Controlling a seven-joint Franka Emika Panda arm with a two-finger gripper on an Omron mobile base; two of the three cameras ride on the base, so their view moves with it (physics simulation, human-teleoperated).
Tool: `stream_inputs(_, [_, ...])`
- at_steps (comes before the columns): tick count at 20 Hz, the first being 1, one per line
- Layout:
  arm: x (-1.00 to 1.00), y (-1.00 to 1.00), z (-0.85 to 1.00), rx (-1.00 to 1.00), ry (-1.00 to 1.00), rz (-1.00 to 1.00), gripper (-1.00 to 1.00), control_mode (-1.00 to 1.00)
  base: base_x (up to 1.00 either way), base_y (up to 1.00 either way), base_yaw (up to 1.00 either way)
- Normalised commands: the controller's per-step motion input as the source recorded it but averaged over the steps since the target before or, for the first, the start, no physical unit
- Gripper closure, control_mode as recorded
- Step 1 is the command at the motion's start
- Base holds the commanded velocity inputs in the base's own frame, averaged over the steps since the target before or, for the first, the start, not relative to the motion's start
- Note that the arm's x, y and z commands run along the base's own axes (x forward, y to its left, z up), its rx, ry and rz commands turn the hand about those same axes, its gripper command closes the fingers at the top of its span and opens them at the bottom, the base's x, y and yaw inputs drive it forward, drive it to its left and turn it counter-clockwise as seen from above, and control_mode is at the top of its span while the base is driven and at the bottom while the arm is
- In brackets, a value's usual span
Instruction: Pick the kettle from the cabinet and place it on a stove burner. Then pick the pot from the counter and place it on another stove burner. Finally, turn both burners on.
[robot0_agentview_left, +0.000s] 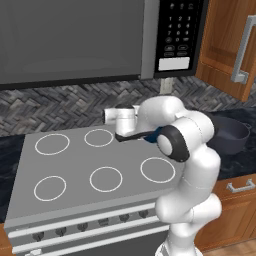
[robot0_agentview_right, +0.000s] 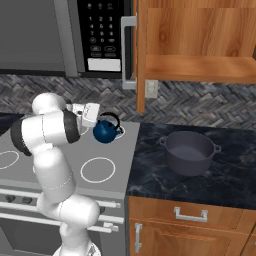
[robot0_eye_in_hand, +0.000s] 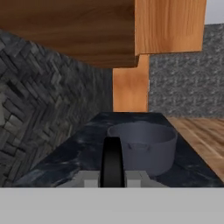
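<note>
Between the fingers pinched on its black handle, the kettle hangs just over the stove's back corner, out of the cabinet but not set down; the pot waits beyond them on the counter, burners apparently unlit.

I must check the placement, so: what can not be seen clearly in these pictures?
- Kettle base, right base view: whether it touches the cooktop cannot be told.
- Kettle body, left base view: hidden behind the arm.
- Pincer fingers, hand view: seen only in part, on each side of the kettle's black handle.
- Knobs, left base view: too small to read.
</note>
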Motion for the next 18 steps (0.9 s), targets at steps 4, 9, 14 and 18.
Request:
stream_inputs(4, [0.31, 0.04, -0.31, 0.00, -0.05, -0.01, 1.00, -1.00, 0.00, 0.00, 0.00])
stream_inputs(9, [0.29, 0.00, -0.13, -0.02, -0.09, -0.03, 1.00, -1.00, 0.00, 0.00, 0.00])
stream_inputs(14, [0.32, 0.00, -0.15, -0.03, -0.11, -0.04, 1.00, -1.00, 0.00, 0.00, 0.00])
stream_inputs(18, [0.32, 0.00, -0.22, -0.03, -0.15, -0.04, 1.00, -1.00, 0.00, 0.00, 0.00])
